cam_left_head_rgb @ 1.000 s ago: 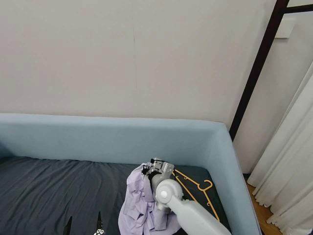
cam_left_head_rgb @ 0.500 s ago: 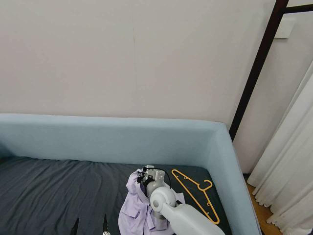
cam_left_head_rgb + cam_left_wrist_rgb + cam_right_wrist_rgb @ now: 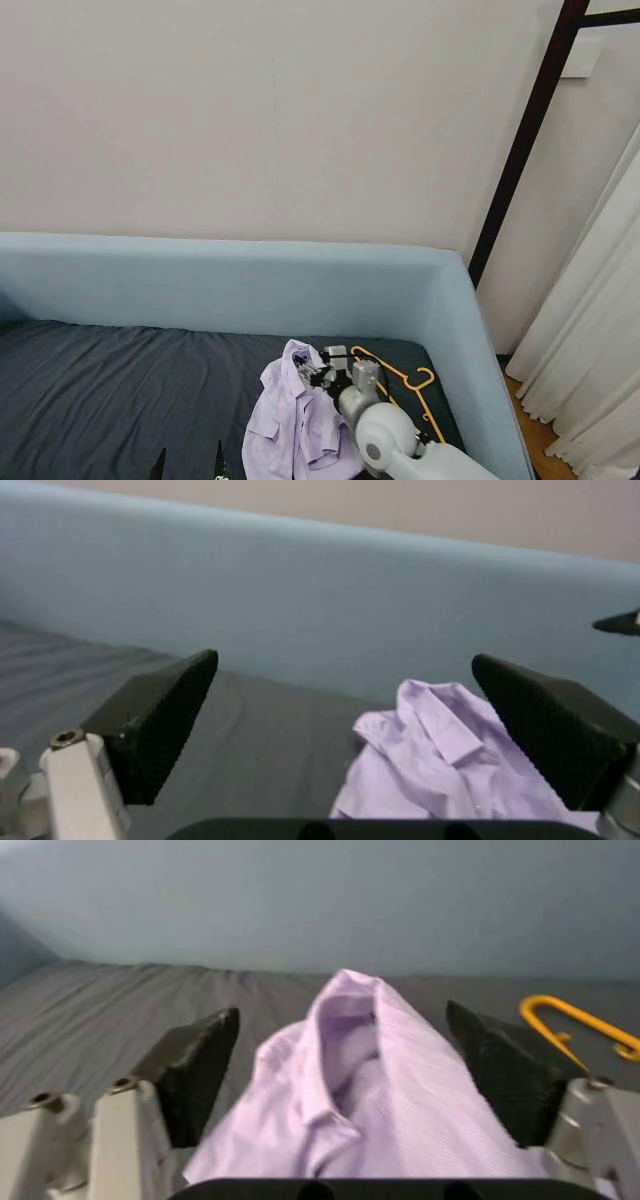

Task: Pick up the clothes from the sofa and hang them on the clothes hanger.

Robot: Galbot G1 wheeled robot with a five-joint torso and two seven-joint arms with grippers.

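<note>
Pale beige wall (image 3: 250, 120) is running across the far side, and in front of it a light blue upholstered sofa (image 3: 200, 280) is stretching left to right with a dark grey seat cover (image 3: 100, 390). Over at the right end of the seat, a crumpled lilac button-up shirt (image 3: 295, 425) is lying in a heap, collar end farthest away. Just right of it, an orange plastic clothes hanger (image 3: 405, 385) is lying flat on the cover. The right gripper (image 3: 325, 365) is sitting right at the shirt's far end, jaws spread wide, and the wrist view is showing the collar rising between its fingers (image 3: 200, 1065). The left gripper (image 3: 188, 462) is hovering at the near edge, left of the shirt and apart from it, jaws wide open and holding nothing. A black metal pole (image 3: 520, 140) is leaning up the right side beside a white curtain (image 3: 590, 370).
</note>
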